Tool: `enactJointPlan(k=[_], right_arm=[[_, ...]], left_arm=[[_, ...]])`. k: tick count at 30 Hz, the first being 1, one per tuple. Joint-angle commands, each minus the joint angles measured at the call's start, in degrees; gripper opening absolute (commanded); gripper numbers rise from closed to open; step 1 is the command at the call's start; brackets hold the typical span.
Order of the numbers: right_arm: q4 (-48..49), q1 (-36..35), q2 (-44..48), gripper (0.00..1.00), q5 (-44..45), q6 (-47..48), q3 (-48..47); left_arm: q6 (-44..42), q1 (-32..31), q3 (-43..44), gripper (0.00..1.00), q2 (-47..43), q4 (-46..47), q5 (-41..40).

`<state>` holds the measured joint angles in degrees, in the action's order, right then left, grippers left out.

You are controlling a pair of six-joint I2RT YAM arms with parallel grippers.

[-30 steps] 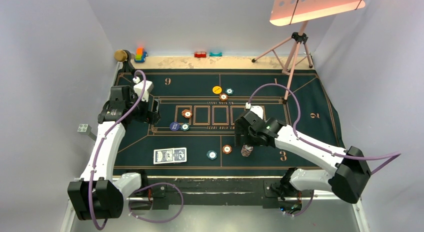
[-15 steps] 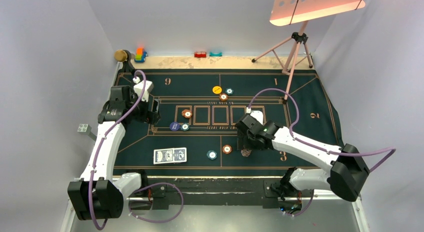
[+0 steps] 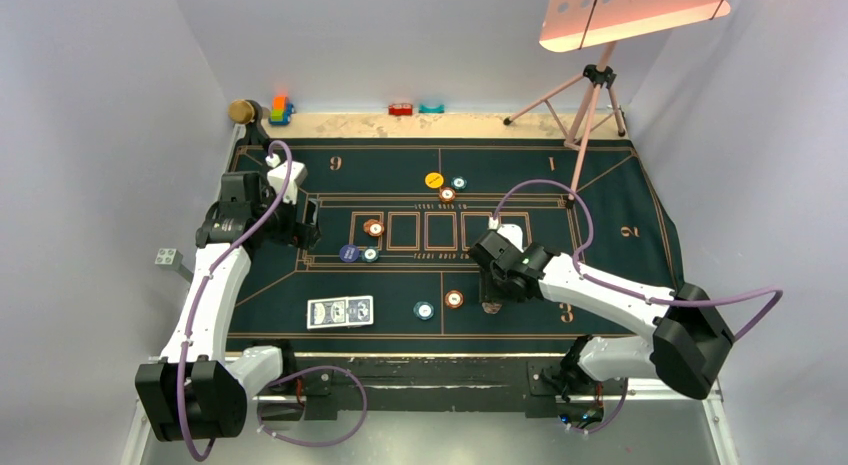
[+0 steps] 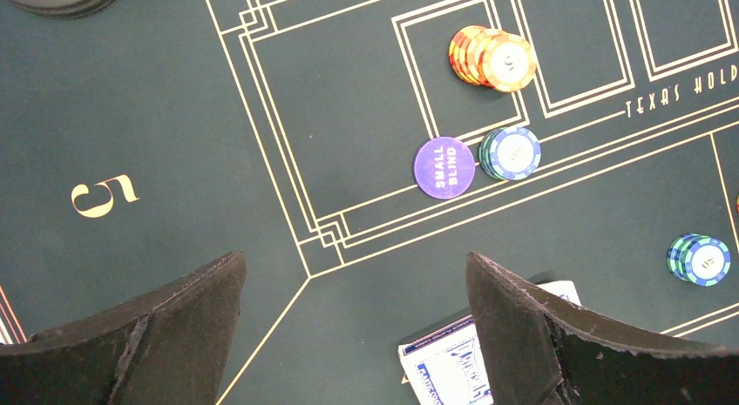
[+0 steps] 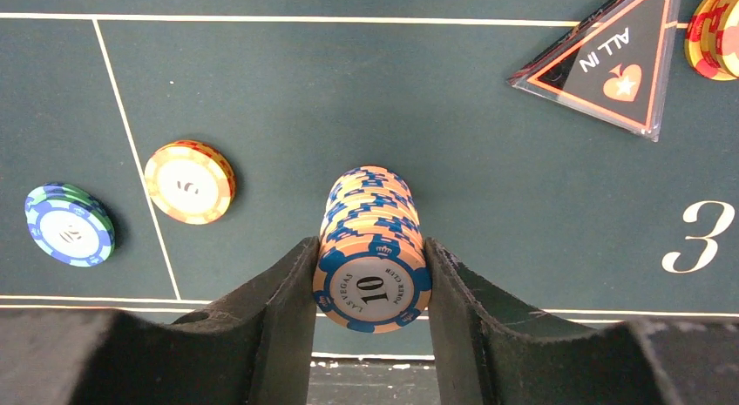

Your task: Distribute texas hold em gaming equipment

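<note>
A: Top view first. How far along?
B: Partway, I judge. On the mat [image 3: 640, 185] I see an orange stack [image 3: 373, 227] in a centre box, a purple button [image 3: 348, 253] just beside a teal stack [image 3: 370, 254], a yellow button [image 3: 434, 180] farther up, and cards [image 3: 340, 312] face down by the near edge. Gear sits at the centre, near side and far side, but more spreading looks left.
A: Arms?
B: My right arm [image 3: 610, 292] reaches in low from the right, wrist pitched down, right gripper [image 3: 492, 303] by the 3 mark. My left arm [image 3: 220, 275] is bent up, left gripper [image 3: 308, 233] above the left end of the boxes.
A: Left wrist?
B: Jaws wide, nothing between them, hanging over bare felt. Purple button and teal stack lie ahead, touching or nearly. A card corner shows by one finger.
A: Right wrist?
B: Fingers [image 5: 288, 292] press both sides of the 10 stack [image 5: 370, 205], so it's gripped. Lifted or on the felt, can't tell. The red marker [image 5: 606, 61] is well apart, upper right. An orange chip [image 5: 189, 181] and a blue-green chip [image 5: 69, 223] lie off left. I'd guess this stack gets let go by the 3 mark next.
</note>
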<state>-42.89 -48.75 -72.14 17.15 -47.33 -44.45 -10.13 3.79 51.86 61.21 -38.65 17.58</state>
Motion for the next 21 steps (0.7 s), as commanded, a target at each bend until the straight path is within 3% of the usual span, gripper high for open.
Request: enactJointPlan(k=[1, 7, 14, 21], right_arm=[[0.69, -0.29, 0.45, 0.43, 0.72, -0.82, 0.71], [0.20, -0.29, 0.57, 0.32, 1.03, -1.18, 0.86], [-4.10, -0.31, 2.25, 0.10, 2.50, -0.17, -4.47], [-6.56, -0.29, 0.42, 0.02, 3.48, 2.56, -12.02]], left_arm=[[-0.94, 0.52, -0.06, 1.00, -1.08, 1.22, 0.34], [-0.86, 0.52, -0.07, 1.00, -1.24, 1.22, 0.35], [-0.79, 0.60, 0.00, 1.00, -1.23, 1.37, 0.42], [-0.60, 0.57, 0.09, 1.00, -1.31, 1.35, 0.39]])
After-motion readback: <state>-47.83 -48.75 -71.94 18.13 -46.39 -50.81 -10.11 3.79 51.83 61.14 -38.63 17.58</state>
